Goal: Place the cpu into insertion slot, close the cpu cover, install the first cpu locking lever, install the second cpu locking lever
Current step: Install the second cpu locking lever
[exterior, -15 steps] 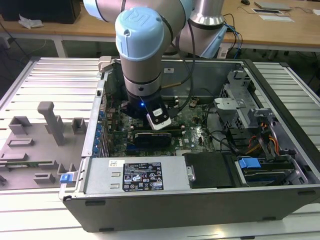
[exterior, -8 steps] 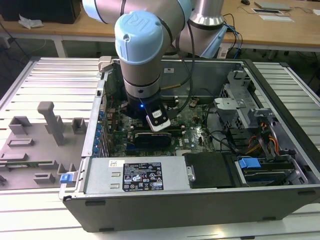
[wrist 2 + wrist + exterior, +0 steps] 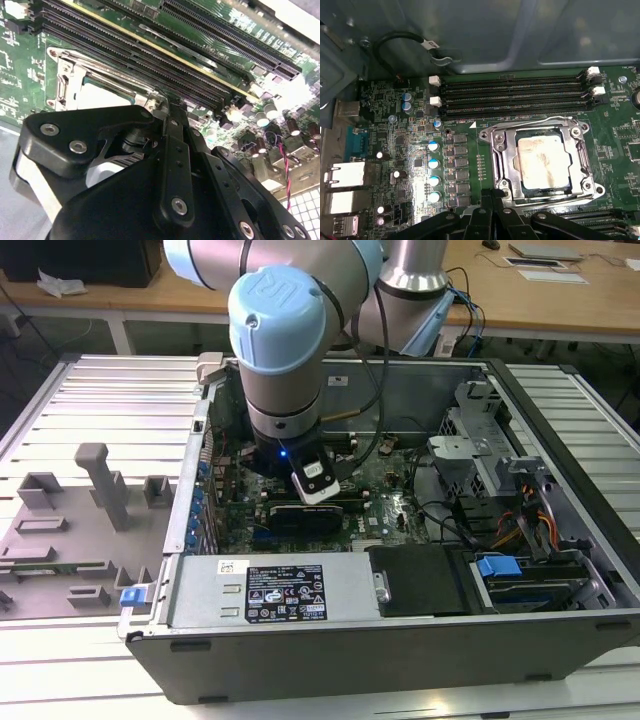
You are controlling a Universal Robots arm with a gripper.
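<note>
Left to right, first wrist view: capacitor column [image 3: 433, 170], then insertion slot [image 3: 542, 159], one only, on motherboard [image 3: 395, 150]. One cpu [image 3: 543, 162] seated flat inside slot, pale top showing through window of cpu cover [image 3: 506, 150], which appears lowered around it. Four memory slots [image 3: 512, 95] lying parallel beyond socket, long axis across board. Gripper [image 3: 492, 202] at near edge of socket, just beside its frame; cpu ahead and to the right of tips. Fingers [image 3: 172, 127] pressed together in second wrist view, pinching nothing discernible. Exterior view: arm [image 3: 280, 340] reaching down into open computer case [image 3: 300, 640] on bench [image 3: 60, 660].
</note>
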